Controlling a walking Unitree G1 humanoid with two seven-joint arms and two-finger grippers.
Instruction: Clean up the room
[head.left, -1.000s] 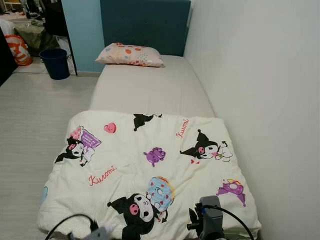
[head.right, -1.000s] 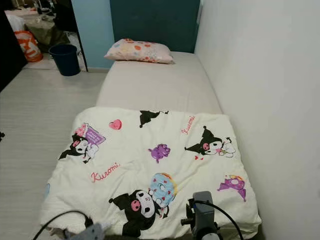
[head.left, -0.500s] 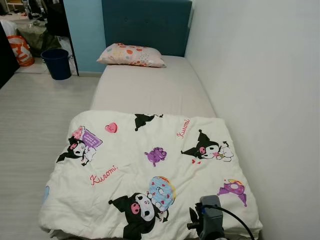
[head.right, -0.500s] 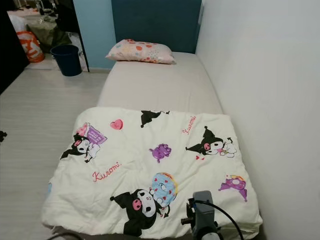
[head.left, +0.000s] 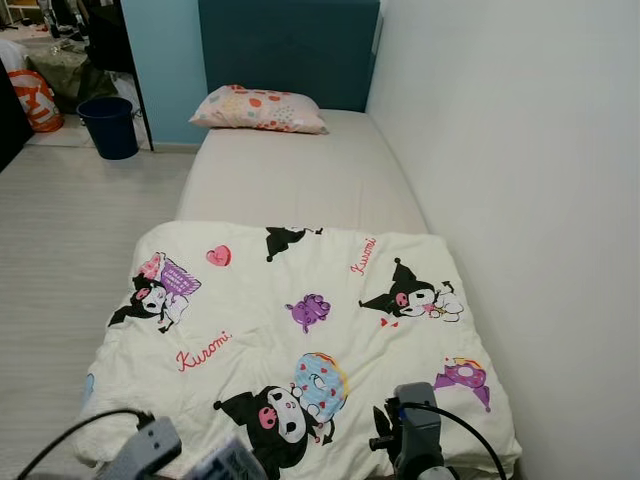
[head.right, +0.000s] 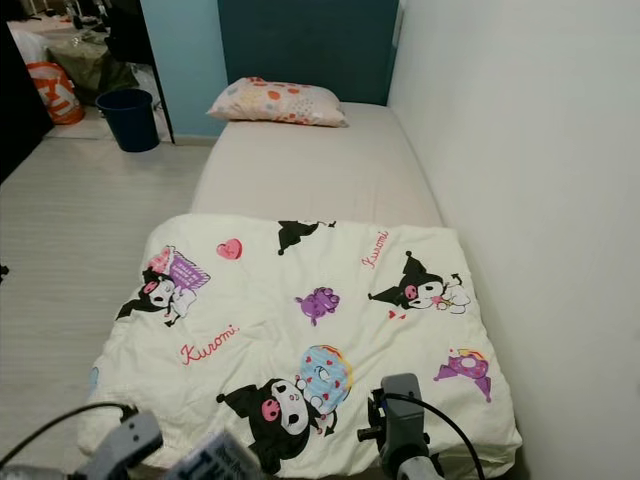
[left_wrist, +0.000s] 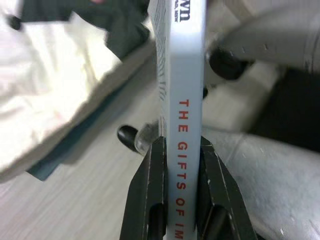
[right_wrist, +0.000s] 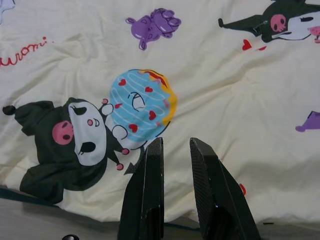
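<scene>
My left gripper (left_wrist: 180, 150) is clamped on a book (left_wrist: 181, 75), spine betw. my fingers, running out past the tips. Spine text: "THE GIFTS OF IM…", rest cut off. My right gripper (right_wrist: 176, 150) holds nothing, narrow gap, tips over the Kuromi-print blanket (right_wrist: 210, 90), which reads "Kuromi".

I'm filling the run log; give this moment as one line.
left gripper: shut on book, by bed foot | right gripper: empty, over quilt | pillow: at headboard
</scene>
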